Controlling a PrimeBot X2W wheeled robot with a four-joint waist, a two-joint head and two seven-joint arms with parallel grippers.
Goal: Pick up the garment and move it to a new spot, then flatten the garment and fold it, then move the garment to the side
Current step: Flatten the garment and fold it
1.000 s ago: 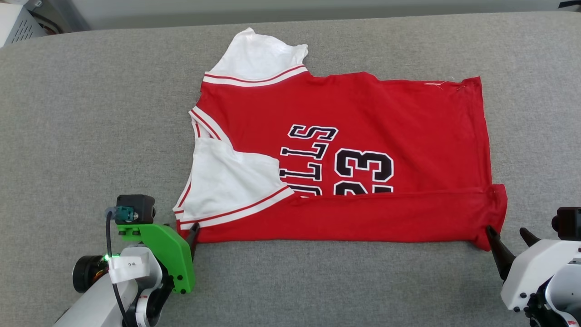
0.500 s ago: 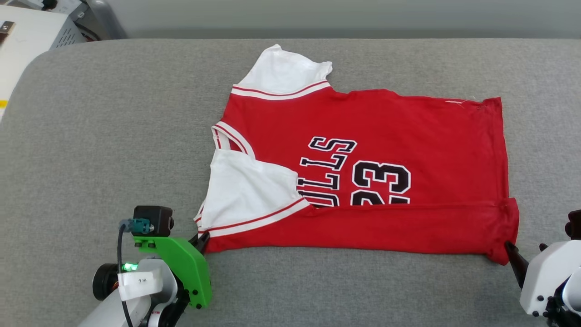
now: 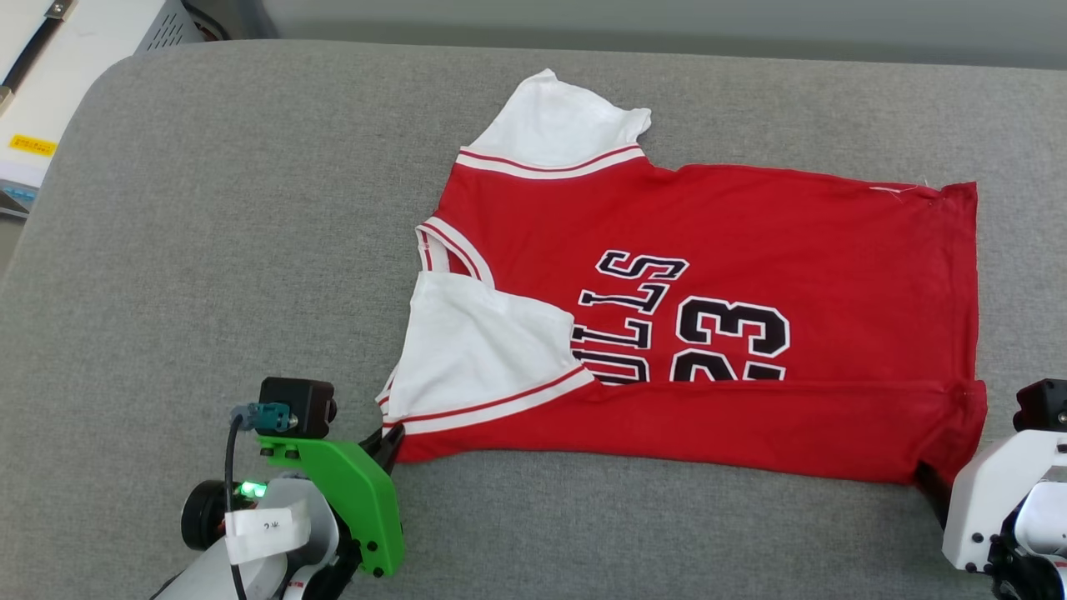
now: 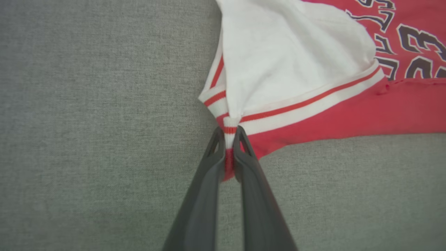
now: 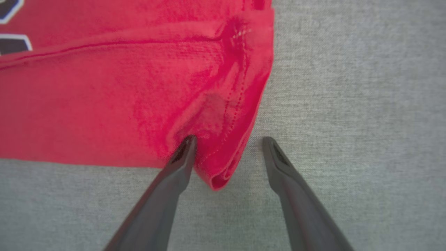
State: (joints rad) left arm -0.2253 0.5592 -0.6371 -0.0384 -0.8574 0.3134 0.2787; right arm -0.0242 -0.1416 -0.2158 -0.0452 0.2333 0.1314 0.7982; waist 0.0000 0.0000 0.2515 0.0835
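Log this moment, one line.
left gripper: shut on garment sleeve-side corner | right gripper: open around hem corner | garment: near edge folded over, flat

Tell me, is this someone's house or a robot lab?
Probably a robot lab. The red shirt lies on a grey fabric-covered table, the left gripper and right gripper are at its corners, and white equipment with a yellow sticker stands beside.

From here I see a grey woven-fabric tabletop (image 3: 208, 250) with a rounded far-left corner. The garment (image 3: 834, 250) lies directly on it, spread mostly flat. Its near long edge is folded up over the lower part of the lettering, and one white sleeve is laid across the chest.
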